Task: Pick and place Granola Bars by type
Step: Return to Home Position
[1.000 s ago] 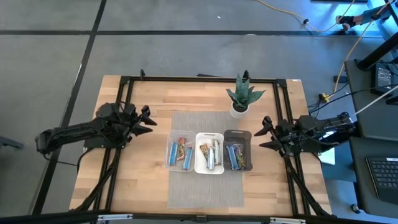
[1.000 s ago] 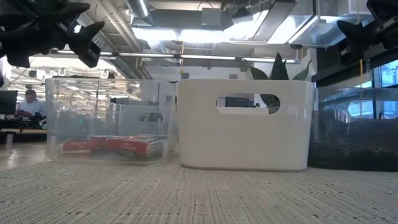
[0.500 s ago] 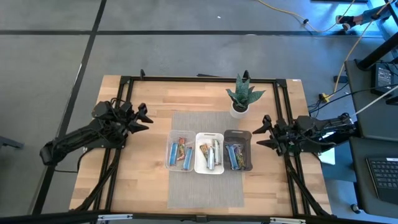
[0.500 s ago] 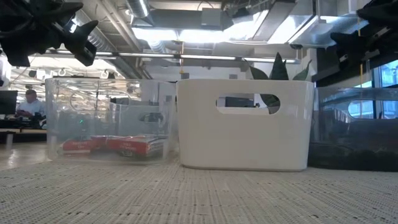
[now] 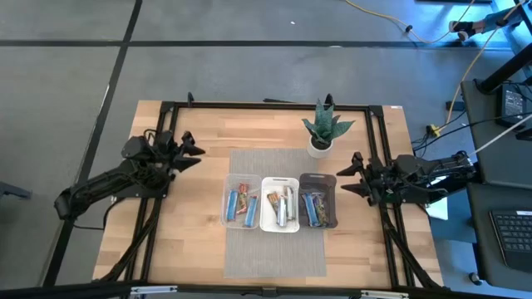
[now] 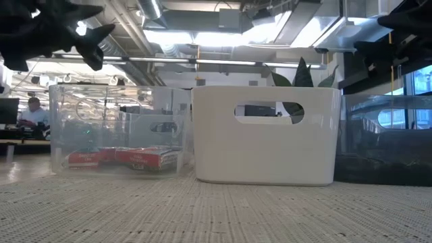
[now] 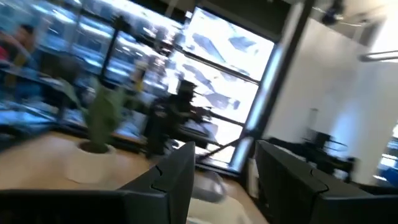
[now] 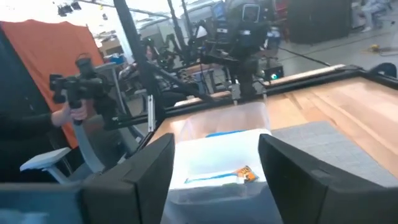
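The granola bars lie sorted in three bins on a grey mat: blue and red-brown ones in the clear bin (image 5: 240, 204), silver and orange ones in the white bin (image 5: 280, 205), blue ones in the dark grey bin (image 5: 317, 203). In the low view red-brown bars (image 6: 121, 158) rest flat on the clear bin's floor. My left gripper (image 5: 194, 155) hovers open over bare wood, left of the mat. My right gripper (image 5: 348, 176) hovers open just right of the dark grey bin. Both hold nothing.
A potted green plant (image 5: 323, 129) stands at the mat's far right corner. Black frame rails (image 5: 266, 105) run round the table. Bare wood lies left, right and near of the mat (image 5: 274, 249). A person (image 6: 30, 111) sits in the room beyond.
My left gripper has moved slightly toward the table's far edge and risen a little. My right gripper has shifted slightly toward the far edge. The bins and the bars have stayed where they were.
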Robot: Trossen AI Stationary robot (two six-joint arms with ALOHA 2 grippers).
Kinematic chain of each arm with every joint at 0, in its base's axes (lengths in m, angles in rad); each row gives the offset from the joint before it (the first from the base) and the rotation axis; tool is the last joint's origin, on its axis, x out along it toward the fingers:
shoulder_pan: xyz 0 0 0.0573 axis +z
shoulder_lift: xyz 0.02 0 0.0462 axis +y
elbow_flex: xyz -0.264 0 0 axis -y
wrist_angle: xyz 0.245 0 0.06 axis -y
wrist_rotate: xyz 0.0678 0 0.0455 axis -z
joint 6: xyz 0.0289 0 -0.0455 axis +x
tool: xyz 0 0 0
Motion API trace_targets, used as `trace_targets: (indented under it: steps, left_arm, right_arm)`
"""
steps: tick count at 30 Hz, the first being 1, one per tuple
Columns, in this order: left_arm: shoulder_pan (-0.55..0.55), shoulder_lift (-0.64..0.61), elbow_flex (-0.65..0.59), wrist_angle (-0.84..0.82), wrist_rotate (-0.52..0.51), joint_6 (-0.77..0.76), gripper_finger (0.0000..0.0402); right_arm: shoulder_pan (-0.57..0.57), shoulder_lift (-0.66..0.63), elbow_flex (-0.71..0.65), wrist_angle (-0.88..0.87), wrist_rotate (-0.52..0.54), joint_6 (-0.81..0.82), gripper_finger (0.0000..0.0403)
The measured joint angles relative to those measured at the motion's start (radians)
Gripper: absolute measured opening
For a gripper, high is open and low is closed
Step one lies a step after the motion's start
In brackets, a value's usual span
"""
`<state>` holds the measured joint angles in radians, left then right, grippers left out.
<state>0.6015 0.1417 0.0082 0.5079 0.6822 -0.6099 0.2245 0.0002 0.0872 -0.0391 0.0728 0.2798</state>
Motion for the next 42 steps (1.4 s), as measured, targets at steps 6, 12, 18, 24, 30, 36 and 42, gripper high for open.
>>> trace_targets:
  steps: [6, 12, 18, 24, 30, 36, 42]
  left_arm:
    - [-0.099, 0.000, 0.000, -0.099, -0.223, 0.110, 0.0162]
    - [-0.234, 0.000, 0.000, -0.201, -0.411, 0.188, 0.0162]
    - [-0.323, -0.011, 0.000, -0.246, -0.557, 0.205, 0.0162]
    - [-0.388, -0.038, 0.000, -0.327, -0.640, 0.221, 0.0162]
    - [-0.424, -0.057, 0.000, -0.451, -0.704, 0.216, 0.0162]
    - [-0.437, -0.061, 0.000, -0.465, -0.715, 0.228, 0.0162]
    - [-0.437, -0.061, 0.000, -0.492, -0.696, 0.204, 0.0162]
  right_arm:
    - [0.000, 0.000, 0.000, -0.020, 0.054, 0.027, 0.0236]
    - [0.000, 0.000, 0.000, -0.064, 0.112, 0.078, 0.0236]
    - [0.000, 0.000, 0.000, -0.090, 0.202, 0.081, 0.0236]
    - [0.000, 0.000, 0.000, -0.116, 0.223, 0.109, 0.0236]
    - [0.000, 0.000, 0.001, -0.147, 0.255, 0.108, 0.0236]
    - [0.001, 0.000, 0.001, -0.184, 0.300, 0.055, 0.0236]
    - [0.000, 0.000, 0.001, -0.183, 0.398, -0.041, 0.0236]
